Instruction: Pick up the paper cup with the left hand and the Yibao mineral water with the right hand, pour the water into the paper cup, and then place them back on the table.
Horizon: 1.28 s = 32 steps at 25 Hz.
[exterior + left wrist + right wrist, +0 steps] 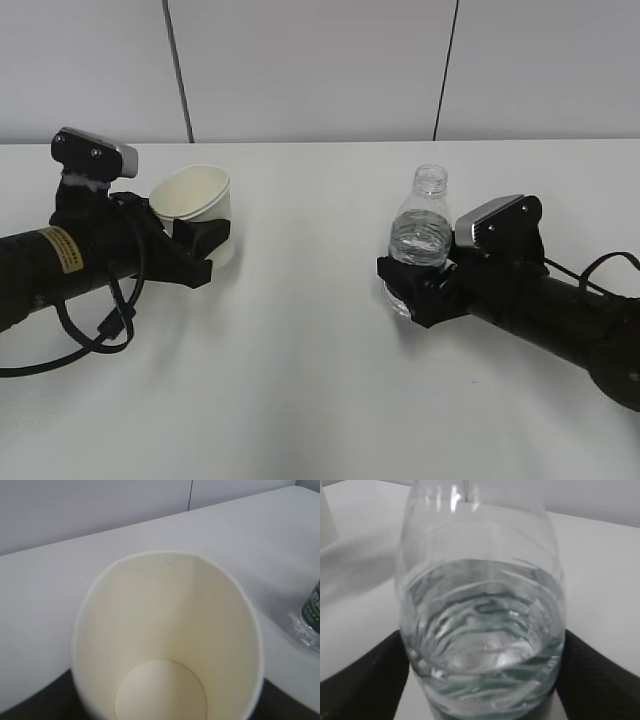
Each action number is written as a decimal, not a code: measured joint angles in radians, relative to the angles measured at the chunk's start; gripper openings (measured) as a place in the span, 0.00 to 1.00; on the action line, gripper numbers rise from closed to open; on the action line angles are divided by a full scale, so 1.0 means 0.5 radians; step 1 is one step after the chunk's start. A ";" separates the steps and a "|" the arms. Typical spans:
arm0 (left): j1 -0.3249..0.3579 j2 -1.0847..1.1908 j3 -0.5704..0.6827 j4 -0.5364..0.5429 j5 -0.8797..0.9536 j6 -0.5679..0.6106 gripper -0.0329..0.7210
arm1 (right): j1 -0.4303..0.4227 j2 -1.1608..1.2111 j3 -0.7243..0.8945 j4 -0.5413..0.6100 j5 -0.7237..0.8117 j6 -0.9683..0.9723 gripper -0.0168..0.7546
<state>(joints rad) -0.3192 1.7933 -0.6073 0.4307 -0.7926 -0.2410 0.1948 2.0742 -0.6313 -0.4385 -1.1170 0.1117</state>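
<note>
L end effector [205,245] grips empty paper cup [195,205]; R end effector [412,290] is open around part-full bottle [420,235].

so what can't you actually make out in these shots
- Bottle base: exterior view, hidden by the right gripper, so contact with the table is unclear.
- Bottle label: left wrist view, cut off by the right edge.
- Cup lower half: exterior view, hidden behind the left gripper.
- Bottle mouth: right wrist view, cut off by the top edge.
</note>
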 joint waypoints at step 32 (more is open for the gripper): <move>0.000 0.000 0.000 0.290 0.022 -0.144 0.59 | 0.025 0.038 -0.237 -0.021 0.113 -0.004 0.64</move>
<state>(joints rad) -0.3192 1.7933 -0.6073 0.5755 -0.7814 -0.3131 0.2074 2.0932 -0.7501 -0.4489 -1.0607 0.1098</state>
